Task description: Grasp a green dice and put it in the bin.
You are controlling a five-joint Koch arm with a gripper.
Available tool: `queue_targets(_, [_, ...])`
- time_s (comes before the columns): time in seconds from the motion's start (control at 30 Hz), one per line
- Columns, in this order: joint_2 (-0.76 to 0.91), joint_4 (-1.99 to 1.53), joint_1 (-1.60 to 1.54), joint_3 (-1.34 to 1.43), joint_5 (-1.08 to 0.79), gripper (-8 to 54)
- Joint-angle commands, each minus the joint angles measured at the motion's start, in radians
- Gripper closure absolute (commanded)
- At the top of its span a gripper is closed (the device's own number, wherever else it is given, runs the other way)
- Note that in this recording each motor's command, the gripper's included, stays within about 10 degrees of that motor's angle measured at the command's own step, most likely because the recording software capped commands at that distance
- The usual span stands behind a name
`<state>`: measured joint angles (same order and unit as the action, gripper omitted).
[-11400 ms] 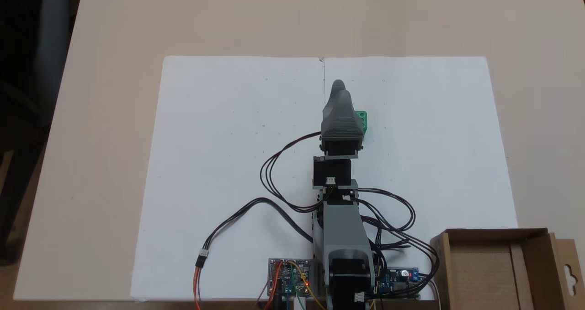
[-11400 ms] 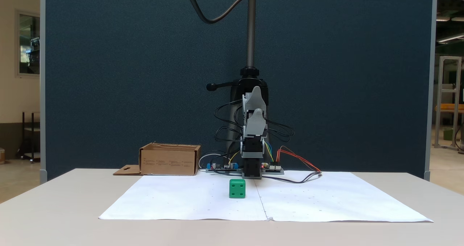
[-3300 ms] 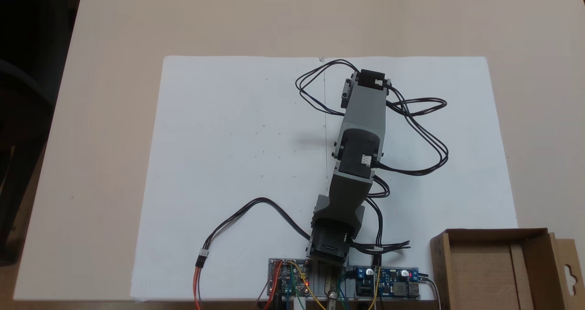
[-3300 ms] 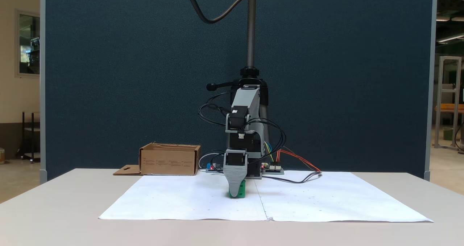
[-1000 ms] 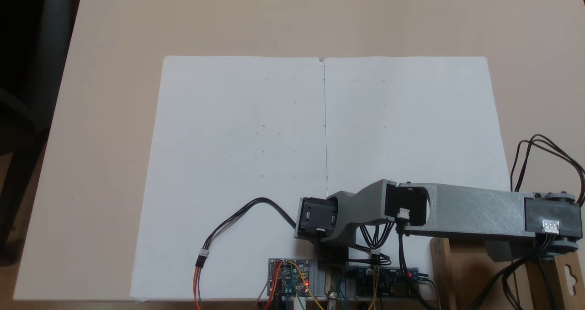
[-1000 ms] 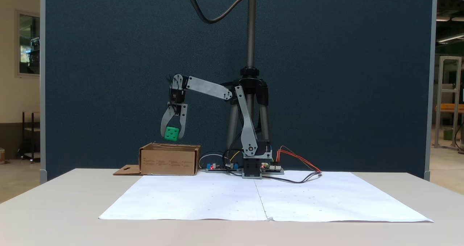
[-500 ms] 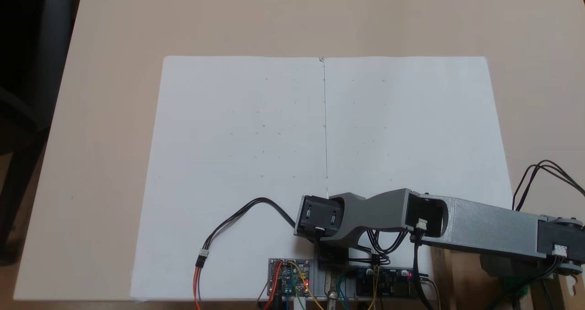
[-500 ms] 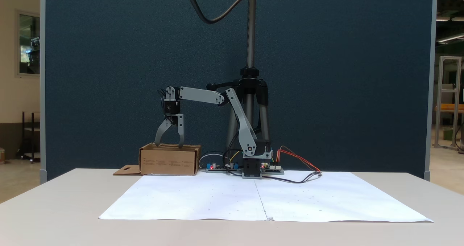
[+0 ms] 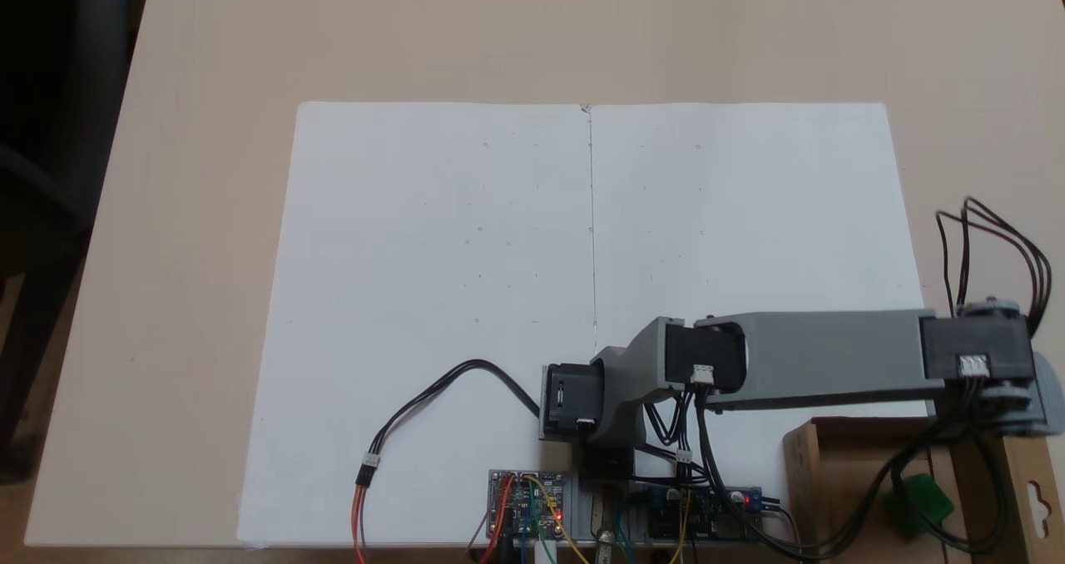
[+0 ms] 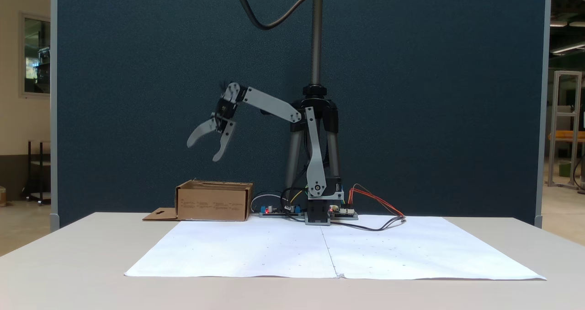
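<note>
The green dice (image 9: 918, 502) lies inside the bin (image 9: 840, 497), the brown cardboard box at the lower right of a fixed view, partly crossed by black cables. In the other fixed view the bin (image 10: 214, 202) stands left of the arm's base, and its wall hides the dice. My gripper (image 10: 202, 152) hangs open and empty well above the bin, its two grey jaws spread and pointing down to the left. From above, the arm reaches right over the bin's far edge.
A white paper sheet (image 9: 499, 256) covers the table's middle. Circuit boards (image 9: 528, 502) with coloured wires sit at the arm's base. Black cables (image 9: 990, 239) loop off the wrist. A tripod (image 10: 315, 118) and a dark blue panel stand behind the arm.
One second ago the gripper held the dice above the bin. It then lowered and opened, the dice dropped into the bin, and the gripper has now risen, still open.
</note>
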<state>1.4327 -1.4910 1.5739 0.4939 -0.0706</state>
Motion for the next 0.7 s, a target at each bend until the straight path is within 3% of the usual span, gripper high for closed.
queue_targets(0.0, [0.087,0.029,-0.098,-0.064,0.118,4.1])
queue_targets(0.67, [0.158,0.035,-1.371,-0.061,0.164,1.9])
